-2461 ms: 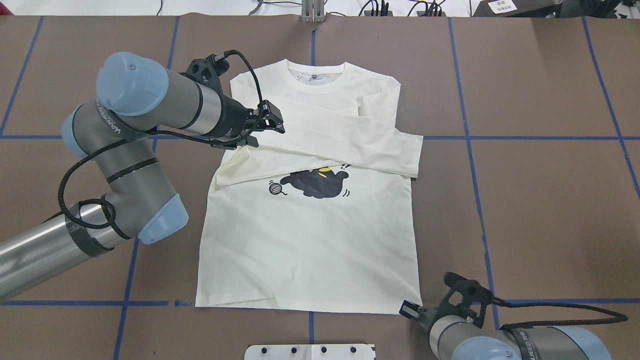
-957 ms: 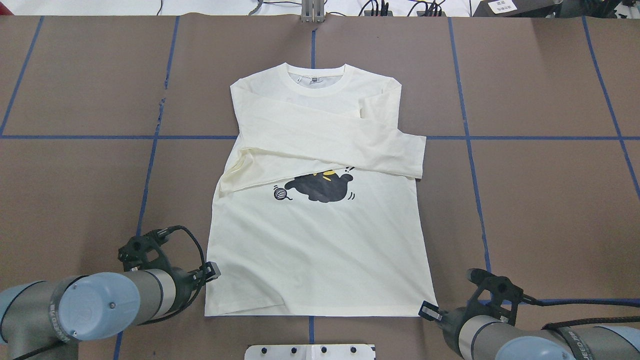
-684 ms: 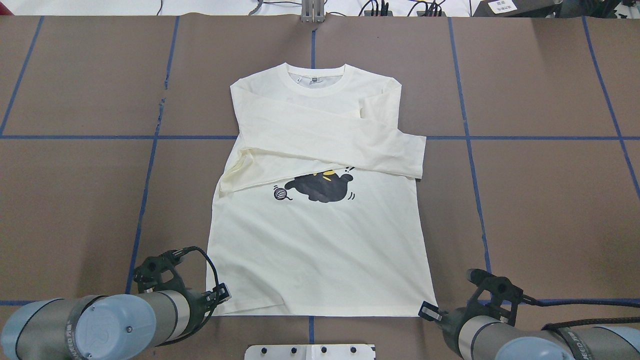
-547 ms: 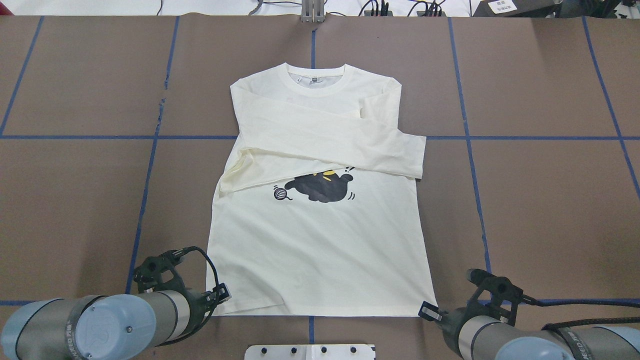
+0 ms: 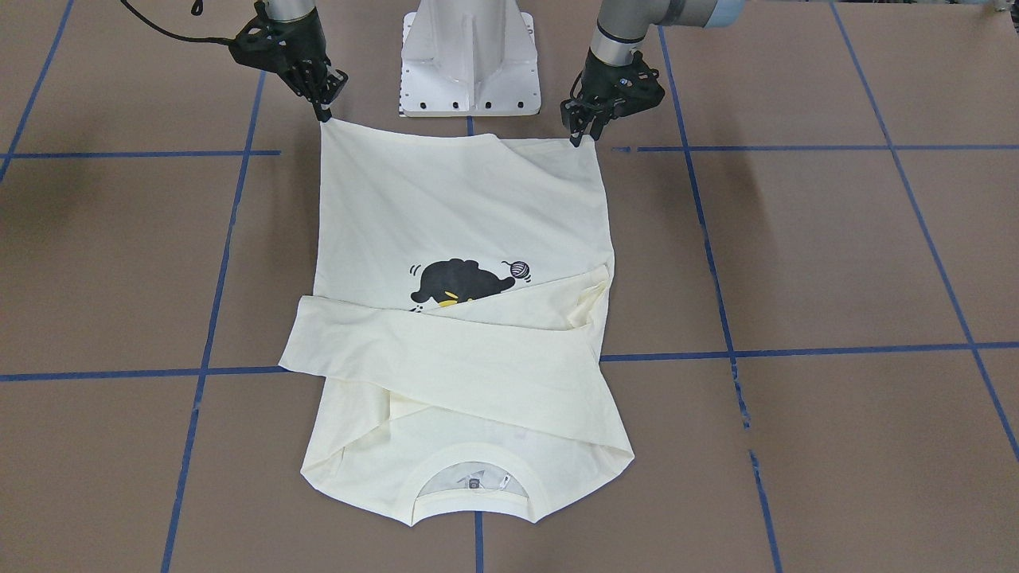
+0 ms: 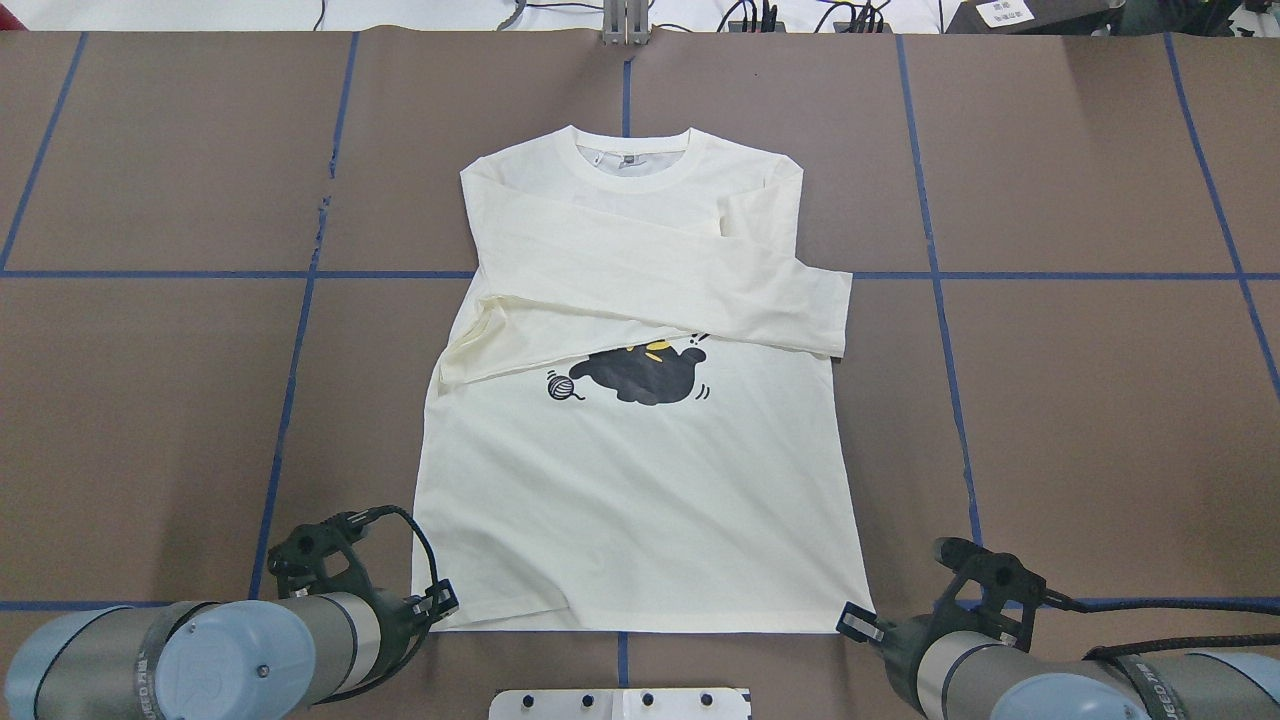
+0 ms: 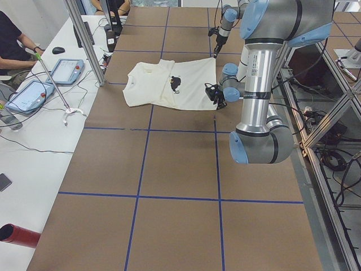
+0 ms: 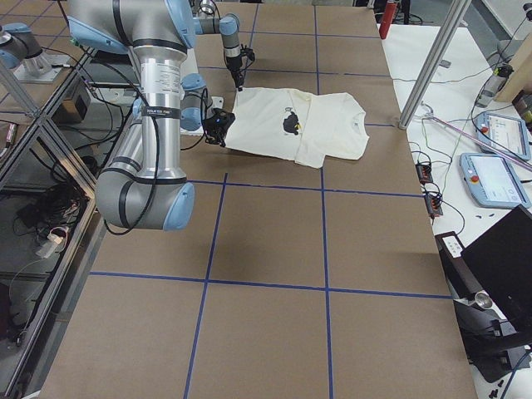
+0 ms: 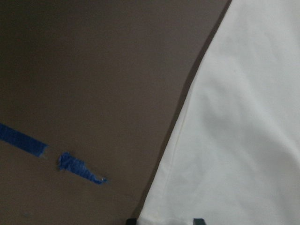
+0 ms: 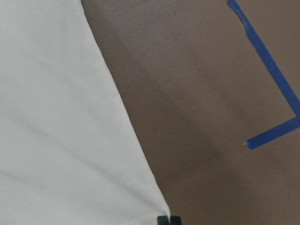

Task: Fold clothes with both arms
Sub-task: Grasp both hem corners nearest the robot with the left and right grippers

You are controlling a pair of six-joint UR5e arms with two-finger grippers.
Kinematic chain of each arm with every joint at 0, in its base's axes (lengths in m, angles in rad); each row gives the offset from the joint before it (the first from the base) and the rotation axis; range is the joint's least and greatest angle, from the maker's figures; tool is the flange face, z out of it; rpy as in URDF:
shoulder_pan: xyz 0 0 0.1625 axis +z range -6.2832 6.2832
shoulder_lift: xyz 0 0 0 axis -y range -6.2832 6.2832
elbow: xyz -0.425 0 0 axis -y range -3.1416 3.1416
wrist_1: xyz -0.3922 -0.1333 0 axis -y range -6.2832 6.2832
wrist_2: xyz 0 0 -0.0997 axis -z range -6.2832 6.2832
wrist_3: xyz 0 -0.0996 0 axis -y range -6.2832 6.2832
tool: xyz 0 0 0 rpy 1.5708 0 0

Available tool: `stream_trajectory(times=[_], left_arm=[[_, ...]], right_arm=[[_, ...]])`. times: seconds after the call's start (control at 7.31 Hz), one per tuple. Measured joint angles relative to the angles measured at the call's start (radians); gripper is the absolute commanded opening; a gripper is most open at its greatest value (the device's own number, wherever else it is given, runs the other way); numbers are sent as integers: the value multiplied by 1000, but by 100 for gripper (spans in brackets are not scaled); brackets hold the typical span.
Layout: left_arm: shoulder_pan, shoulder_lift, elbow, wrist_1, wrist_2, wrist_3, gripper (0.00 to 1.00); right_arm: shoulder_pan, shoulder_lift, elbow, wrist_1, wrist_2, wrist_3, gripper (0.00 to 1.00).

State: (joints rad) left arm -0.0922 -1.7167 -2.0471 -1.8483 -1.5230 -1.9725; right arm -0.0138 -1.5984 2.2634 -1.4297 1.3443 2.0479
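Just in front of the white pedestal base (image 5: 470, 68), we have the cream long-sleeved T-shirt (image 5: 446, 199) flat with its hem nearest, so the right gripper (image 5: 325, 115) looks pinched on one hem corner and the left gripper (image 5: 575, 137) straddles the other, jaws apart, for a two-armed fold.

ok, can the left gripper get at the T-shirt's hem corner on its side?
Likely yes: the left gripper sits right at that T-shirt corner, jaws apart with the cloth edge between them, and nothing is blocking it.
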Motion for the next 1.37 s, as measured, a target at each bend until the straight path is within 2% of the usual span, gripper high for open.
stream_trajectory(times=[0.14,0.82,1.37], left_arm=[[2,-2,-1,15,0,0,0],[4,-4,-40,35,-19,-1,0],[16,39,-220,86,-88,-2,0]], right_arm=[[0,0,0,0,0,0,0],[0,1,4,1,-1,2,0],[-24,-72,82,6,0,0,0]])
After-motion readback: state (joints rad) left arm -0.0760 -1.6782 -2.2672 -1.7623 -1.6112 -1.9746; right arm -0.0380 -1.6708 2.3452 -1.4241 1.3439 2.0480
